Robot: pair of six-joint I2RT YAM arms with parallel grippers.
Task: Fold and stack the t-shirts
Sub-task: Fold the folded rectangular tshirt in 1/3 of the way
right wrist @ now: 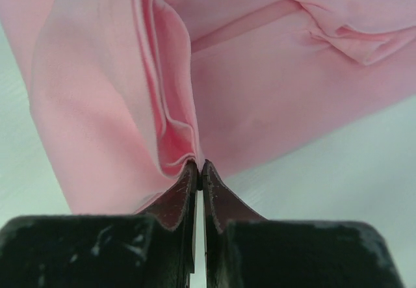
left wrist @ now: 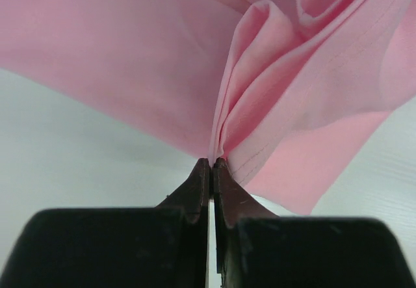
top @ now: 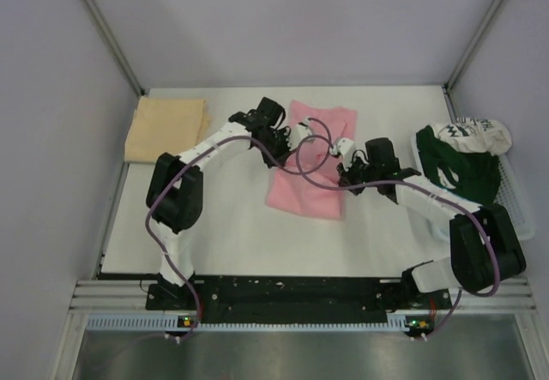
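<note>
Found the light pink t-shirt (top: pixel 310 161) mid-table, already narrowed to a long strip running from the far edge toward the arms, slightly askew. Saw it pinched at two spots. Left gripper (left wrist: pixel 212 164): jaws pressed together on a bunched ridge of pink cloth, nothing but fabric between the tips. Right gripper (right wrist: pixel 198 166): jaws likewise closed tight on another pleat of the same shirt. Going by the top view, placed the left grip on the strip's left edge about midway along and the right grip on its right edge also near the middle. Could not count the layers caught in each pinch with both wrists over the cloth; probably more than one, judging by the doubled folds in the wrist views.

Judged the step in hand to be a fold of the pink shirt, with both grips set and the cloth raised only slightly off the white table (top: pixel 223 234) at the pinches. Reckoned the next move to call for lifting both pinches together and level, carrying them over the strip without letting the under-layers slip open, then laying them flat and letting go.

Noted further out a tan t-shirt (top: pixel 165 129) folded at the far left corner, well apart, taken for the start of the stack. Noted also a heap of dark green t-shirt (top: pixel 459 170) and white printed t-shirt (top: pixel 470 131) at the right edge, not yet folded.
</note>
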